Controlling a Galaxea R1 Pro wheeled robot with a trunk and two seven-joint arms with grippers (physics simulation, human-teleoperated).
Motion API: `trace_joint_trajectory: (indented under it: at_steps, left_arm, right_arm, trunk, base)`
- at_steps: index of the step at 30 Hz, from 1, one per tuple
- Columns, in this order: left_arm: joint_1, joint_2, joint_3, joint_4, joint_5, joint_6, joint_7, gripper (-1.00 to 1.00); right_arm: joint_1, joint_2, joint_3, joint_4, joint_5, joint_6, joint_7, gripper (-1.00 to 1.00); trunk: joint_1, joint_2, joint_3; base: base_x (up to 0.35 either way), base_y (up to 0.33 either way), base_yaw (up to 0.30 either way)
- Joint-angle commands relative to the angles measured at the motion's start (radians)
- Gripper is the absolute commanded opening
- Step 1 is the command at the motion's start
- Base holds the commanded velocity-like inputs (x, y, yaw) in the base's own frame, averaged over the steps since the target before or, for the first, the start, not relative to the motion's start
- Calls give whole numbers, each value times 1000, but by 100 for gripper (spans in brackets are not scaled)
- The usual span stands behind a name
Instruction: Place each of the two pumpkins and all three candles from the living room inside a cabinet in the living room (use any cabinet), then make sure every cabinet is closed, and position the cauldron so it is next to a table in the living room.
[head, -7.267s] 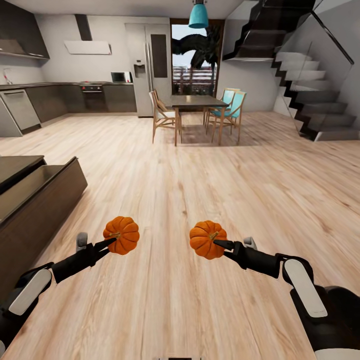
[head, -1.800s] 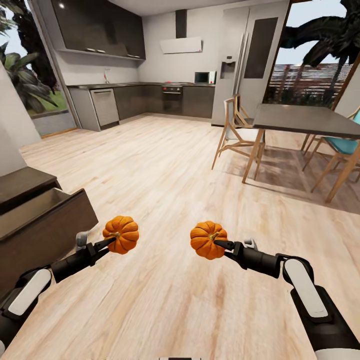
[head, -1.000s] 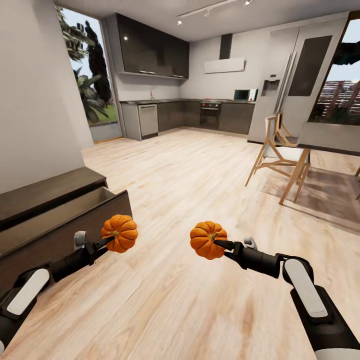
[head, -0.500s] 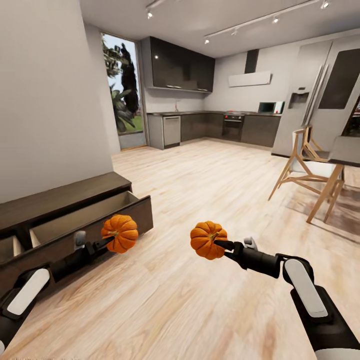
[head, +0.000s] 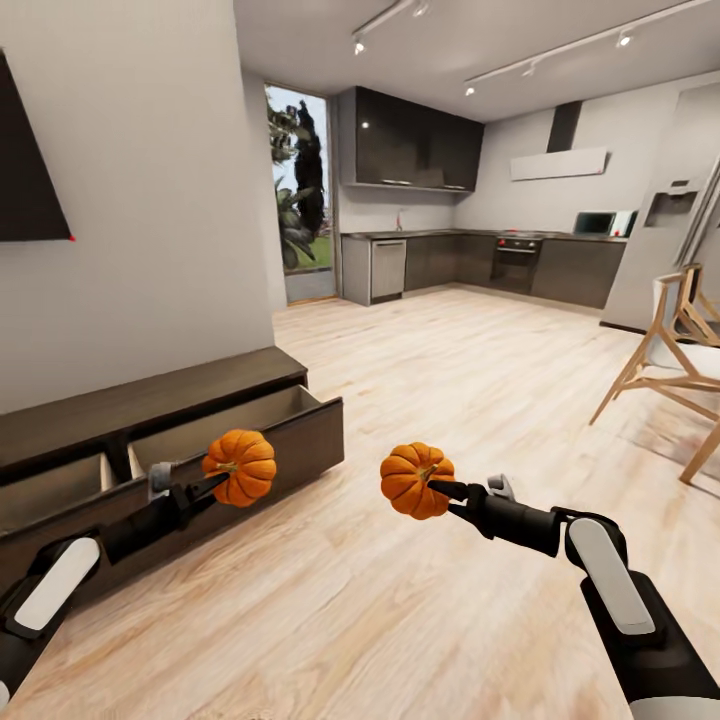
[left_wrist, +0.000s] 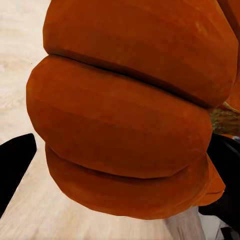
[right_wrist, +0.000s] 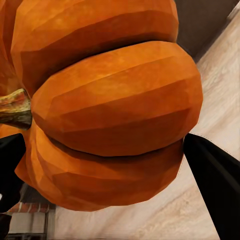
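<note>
Cabinet (head: 150, 420) cut off by the frame edge beyond its two open drawers, chair (head: 668, 360) partly out of frame across the floor from the cabinet, dark wall panel (head: 25, 180) above the cabinet cropped, drawer interiors mostly hidden.

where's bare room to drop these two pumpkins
The open drawer at the cabinet's near end shows bare tan interior; so does the one beside it. Each gripper, left and right, holds a pumpkin.
</note>
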Motion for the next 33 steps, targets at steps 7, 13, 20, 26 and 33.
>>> trace_joint_trajectory:
  at_steps: [7,13,20,26,33]
  left_arm:
    - [0,2,-2,0,19,10,-4,-100]
    - [-1,2,-2,0,19,10,-1,-100]
    - [-1,1,0,0,19,10,1,-100]
    - [-1,1,0,0,19,10,2,-100]
    - [-1,1,0,0,19,10,2,-100]
  right_arm:
    - [-1,0,-2,-1,-6,5,10,-100]
    - [-1,0,-2,-1,-6,5,10,-100]
    - [-1,0,-2,-1,-5,5,9,-100]
    - [-1,0,-2,-1,-5,5,9,-100]
    - [-1,1,-2,-1,-4,5,9,-100]
  trunk:
    - [0,-1,-1]
    - [0,-1,-1]
    - [0,-1,-1]
    - [0,-1,-1]
    - [0,-1,-1]
  base:
    - [14,-37,290]
    - [17,-227,290]
    - [2,-273,290]
    - [33,-278,290]
    - [75,-279,290]
